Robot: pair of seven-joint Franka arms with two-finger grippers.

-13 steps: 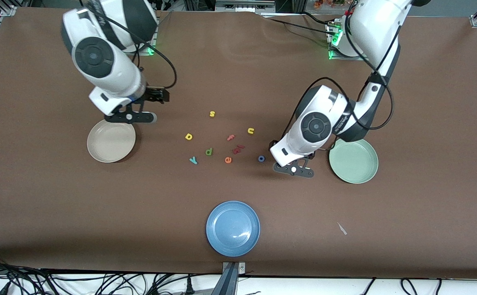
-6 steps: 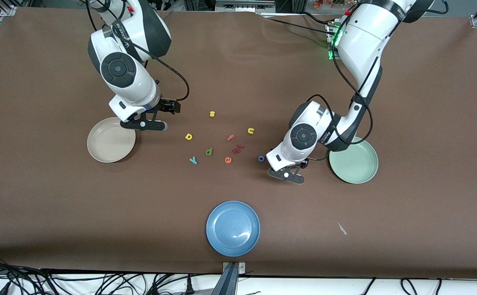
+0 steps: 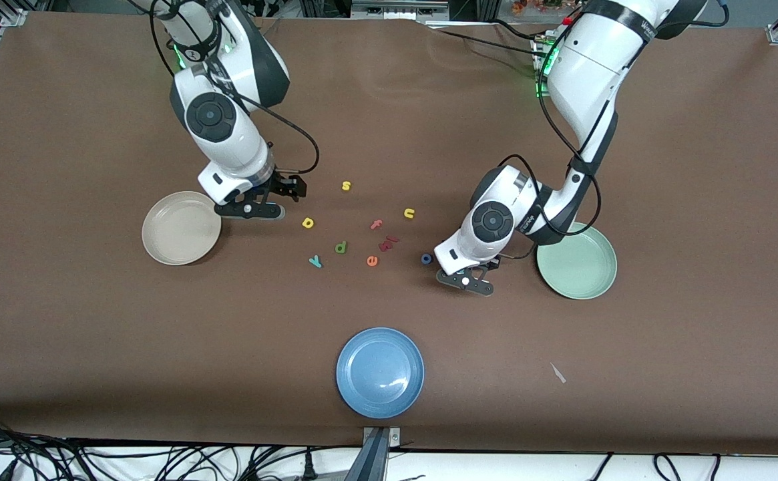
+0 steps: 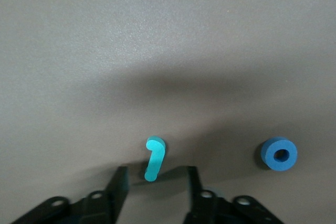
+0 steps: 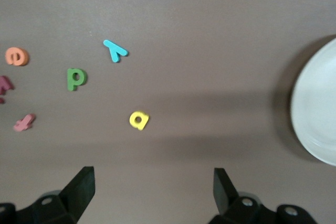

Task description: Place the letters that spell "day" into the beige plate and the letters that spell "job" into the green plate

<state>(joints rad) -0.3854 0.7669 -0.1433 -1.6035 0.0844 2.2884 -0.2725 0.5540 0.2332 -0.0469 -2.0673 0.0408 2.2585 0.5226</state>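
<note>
My left gripper [image 4: 155, 179] is low over the table beside the green plate [image 3: 576, 262]. Its fingers [image 4: 119, 182] stand on either side of the teal "j" [image 4: 154, 158], narrowed but with a gap on each side. The blue "o" [image 4: 279, 153] [image 3: 426, 258] lies close by. My right gripper [image 5: 153, 182] [image 3: 250, 209] hangs wide open next to the beige plate [image 3: 181, 228], close to the yellow "a" [image 5: 138, 120] [image 3: 308, 222]. Green "d" [image 3: 340, 248], teal "y" [image 3: 315, 261] and the reddish "b" [image 3: 386, 244] lie mid-table. Both plates hold nothing.
Yellow "s" [image 3: 346, 186], yellow "n" [image 3: 409, 213], pink "f" [image 3: 376, 224] and orange "e" [image 3: 372, 260] lie among the task letters. A blue plate [image 3: 380, 371] sits nearer the front camera. A small pale scrap [image 3: 557, 373] lies toward the left arm's end.
The right arm swung from over the beige plate's rim toward the yellow "a". The left gripper shifted slightly toward the "o", sank lower, and its fingers narrowed around the "j".
</note>
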